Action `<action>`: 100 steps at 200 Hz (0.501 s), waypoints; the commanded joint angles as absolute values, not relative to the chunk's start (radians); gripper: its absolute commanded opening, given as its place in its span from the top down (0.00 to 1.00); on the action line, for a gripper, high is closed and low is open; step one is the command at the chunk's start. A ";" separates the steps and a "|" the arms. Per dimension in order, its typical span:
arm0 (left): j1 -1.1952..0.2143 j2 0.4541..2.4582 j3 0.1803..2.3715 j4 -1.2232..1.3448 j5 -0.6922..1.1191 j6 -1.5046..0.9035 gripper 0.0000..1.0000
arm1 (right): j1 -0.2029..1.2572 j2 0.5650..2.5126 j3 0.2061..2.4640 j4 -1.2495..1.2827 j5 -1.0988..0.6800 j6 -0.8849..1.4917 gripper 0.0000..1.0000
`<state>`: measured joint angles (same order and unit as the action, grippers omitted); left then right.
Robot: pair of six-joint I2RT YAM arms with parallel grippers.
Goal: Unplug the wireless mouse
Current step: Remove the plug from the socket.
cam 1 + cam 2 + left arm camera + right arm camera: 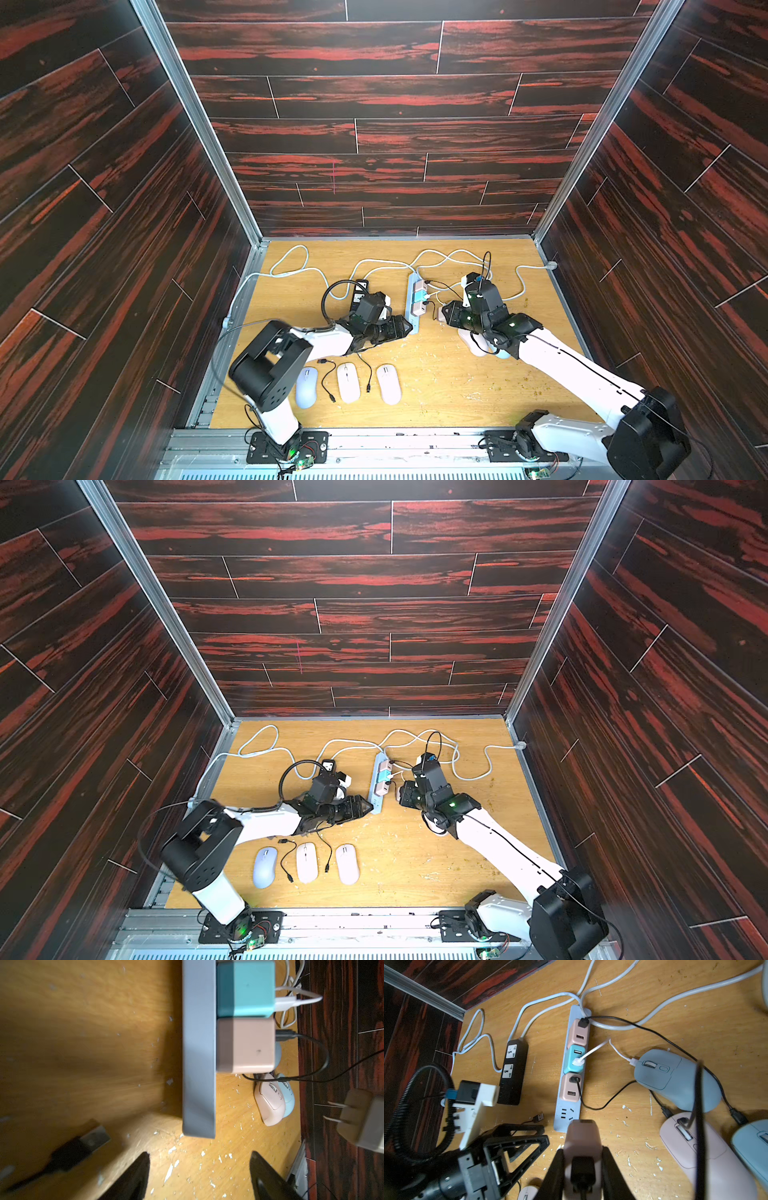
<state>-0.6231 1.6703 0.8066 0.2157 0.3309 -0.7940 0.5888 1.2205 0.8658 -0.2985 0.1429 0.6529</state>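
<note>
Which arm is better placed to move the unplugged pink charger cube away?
Right. The right gripper is shut on the pink charger cube; the left gripper hangs open and empty by the grey-blue power strip.

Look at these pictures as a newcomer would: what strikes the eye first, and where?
The right gripper grips a pink charger, unplugged, just off the free end of the pale blue power strip. The left gripper stands open at that same end, and three mice lie in a row by the near edge of the table.
</note>
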 commanded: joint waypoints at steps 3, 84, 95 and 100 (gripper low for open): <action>-0.625 1.553 0.857 0.020 0.204 -0.643 0.17 | 0.588 1.196 0.904 -0.291 0.115 0.595 1.00; -0.626 1.275 0.893 0.010 0.016 -0.333 0.00 | 0.500 1.230 1.006 -0.232 -0.260 0.591 1.00; -0.626 1.250 0.870 0.075 0.052 -0.260 0.00 | 0.500 1.237 1.029 -0.253 -0.266 0.585 1.00; -0.626 1.239 0.855 0.114 0.080 -0.221 0.01 | 0.500 1.241 1.041 -0.266 -0.270 0.579 1.00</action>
<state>-0.6231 1.3003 0.8894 -0.0021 0.0662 -0.4084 0.4999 1.2247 0.9833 -0.2588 -0.1890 0.6060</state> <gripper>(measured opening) 0.999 0.277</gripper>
